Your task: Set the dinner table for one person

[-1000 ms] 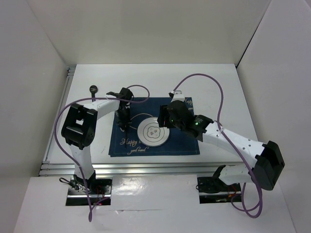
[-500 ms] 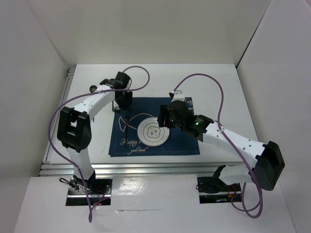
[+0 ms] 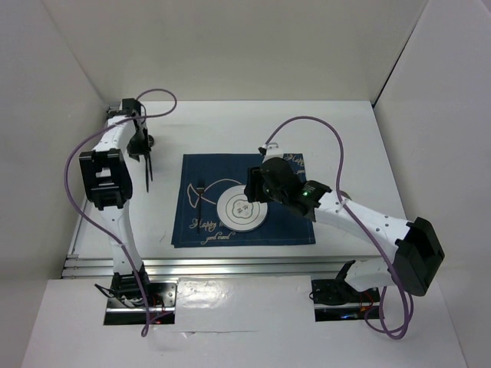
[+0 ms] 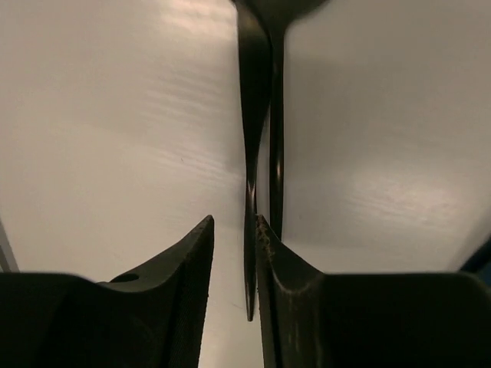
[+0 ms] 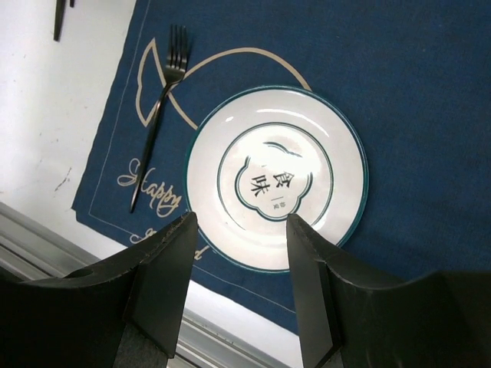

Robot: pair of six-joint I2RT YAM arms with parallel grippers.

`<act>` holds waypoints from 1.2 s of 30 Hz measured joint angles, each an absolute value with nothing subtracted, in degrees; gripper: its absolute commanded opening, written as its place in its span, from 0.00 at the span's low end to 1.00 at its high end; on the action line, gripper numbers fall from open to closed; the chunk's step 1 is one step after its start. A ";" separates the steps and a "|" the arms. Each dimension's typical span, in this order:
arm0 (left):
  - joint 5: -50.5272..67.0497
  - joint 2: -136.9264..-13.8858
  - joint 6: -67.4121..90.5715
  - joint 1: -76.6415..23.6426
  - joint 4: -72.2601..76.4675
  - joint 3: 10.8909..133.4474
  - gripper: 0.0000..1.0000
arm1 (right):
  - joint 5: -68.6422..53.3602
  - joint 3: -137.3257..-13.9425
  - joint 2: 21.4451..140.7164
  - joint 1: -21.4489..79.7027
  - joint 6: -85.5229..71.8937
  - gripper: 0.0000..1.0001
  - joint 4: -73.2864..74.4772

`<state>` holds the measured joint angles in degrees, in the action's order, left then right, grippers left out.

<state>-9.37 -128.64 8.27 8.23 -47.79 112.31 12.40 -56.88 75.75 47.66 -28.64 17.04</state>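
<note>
On the white dinner table [image 3: 230, 126] lies a navy placemat [image 3: 291, 224] with a white plate [image 3: 243, 208] and a dark fork [image 3: 198, 196] to the plate's left. A dark knife and spoon [image 3: 147, 170] lie on the bare table left of the placemat. My left gripper [image 3: 141, 147] hangs over them. In the left wrist view the knife handle [image 4: 252, 153] runs between the jaws of the left gripper [image 4: 234, 230], against the right finger [image 4: 284, 268], with a gap to the left one. My right gripper [image 5: 242, 222] stands open above the plate [image 5: 276, 180], holding nothing. The fork [image 5: 157, 115] lies straight.
A silver aluminium rail [image 3: 230, 265] runs along the table's near edge and another down the left side [image 3: 77, 230]. White walls close in the back and both sides. Purple cables loop above both arms.
My left arm swung from the placemat, where the fork now lies alone, out to the far left over the knife. Its jaws opened, then narrowed around the handle. The right arm barely shifted.
</note>
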 measured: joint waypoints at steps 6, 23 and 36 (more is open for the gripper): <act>-7.20 -128.27 4.36 7.97 -48.62 104.16 0.30 | 12.16 -56.88 75.75 47.59 -28.42 0.57 16.40; -5.67 -129.93 3.68 8.62 -50.54 105.51 0.00 | 13.02 -56.86 74.11 47.59 -28.64 0.57 16.38; 7.75 -125.12 8.43 15.62 -46.09 97.45 0.00 | 13.06 -56.62 70.11 47.59 -30.81 0.53 18.20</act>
<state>7.75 -125.12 8.43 15.62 -46.09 97.45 13.06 -56.62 70.11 47.59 -30.81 18.20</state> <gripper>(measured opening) 0.019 0.550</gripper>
